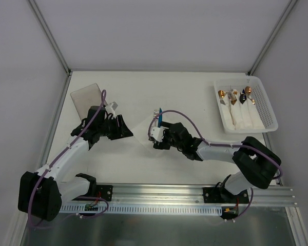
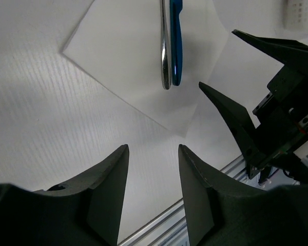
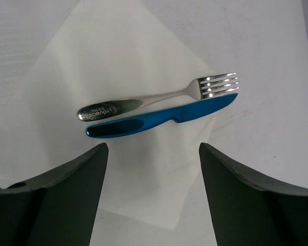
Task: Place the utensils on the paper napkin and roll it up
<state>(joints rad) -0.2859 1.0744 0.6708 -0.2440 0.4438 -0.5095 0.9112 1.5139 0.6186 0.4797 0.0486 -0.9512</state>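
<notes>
**Asker:** Where are the fork and knife?

**Me:** Both are on the napkin (image 3: 118,56), which lies open in the middle of the bench (image 1: 195,92), between my two arms. The silver fork (image 3: 159,99) and the blue knife (image 3: 159,119) lie side by side, close together, pointing the same way. The tines and the blade tip reach the napkin's far edge. I cannot tell whether they poke past it.

**Asker:** And the napkin itself?

**Me:** It is thin, white and not rolled. One corner points toward my left arm and one toward the near edge of the bench.

**Asker:** What are your fingers doing?

**Me:** My right fingers (image 3: 82,174) are wide apart with nothing between them. They are over the near side of the napkin, and the fork and knife lie crosswise just ahead of them. My left fingers (image 2: 113,174) are narrower, but there is a clear gap with nothing in it. They sit just left of the napkin, over bare bench, aimed at its left corner. From there I see my right fingers across the napkin.

**Asker:** Anything else on the bench?

**Me:** A white basket (image 1: 269,107) stands at the far right, well apart from the napkin. It holds white rolls (image 1: 244,117) with gold and black cutlery ends sticking out. A grey sheet (image 1: 86,97) lies at the far left, just beyond my left arm.
</notes>
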